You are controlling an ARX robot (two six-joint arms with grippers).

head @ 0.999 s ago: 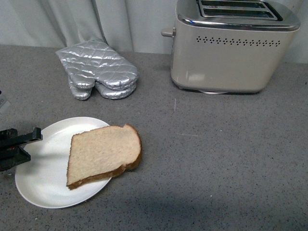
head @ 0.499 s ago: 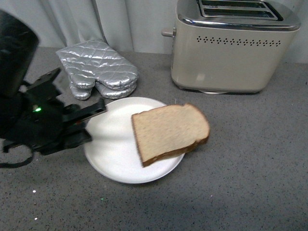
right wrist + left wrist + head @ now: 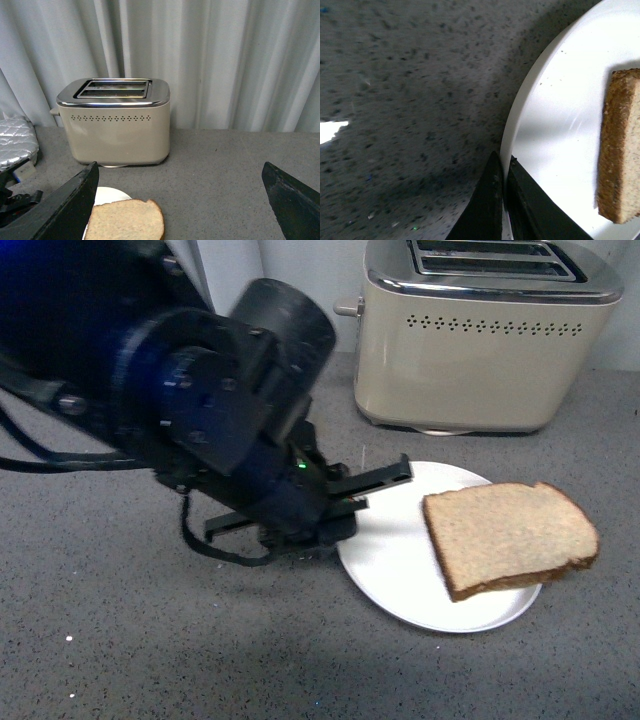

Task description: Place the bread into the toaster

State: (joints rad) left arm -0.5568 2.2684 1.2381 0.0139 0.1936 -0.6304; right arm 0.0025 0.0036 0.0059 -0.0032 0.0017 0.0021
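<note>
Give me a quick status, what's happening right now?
Left gripper clamped on plate rim. Right gripper open, empty. Bread on plate, overhanging edge. Nothing blocking toaster.

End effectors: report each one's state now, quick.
Left end effector: closed on the plate rim.
Right end effector: open, holding nothing.

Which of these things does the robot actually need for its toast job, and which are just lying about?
For the job: bread, toaster, the white plate under the bread, the left end effector pinching that plate's rim.
Lying about: silver oven mitt, grey curtain.
</note>
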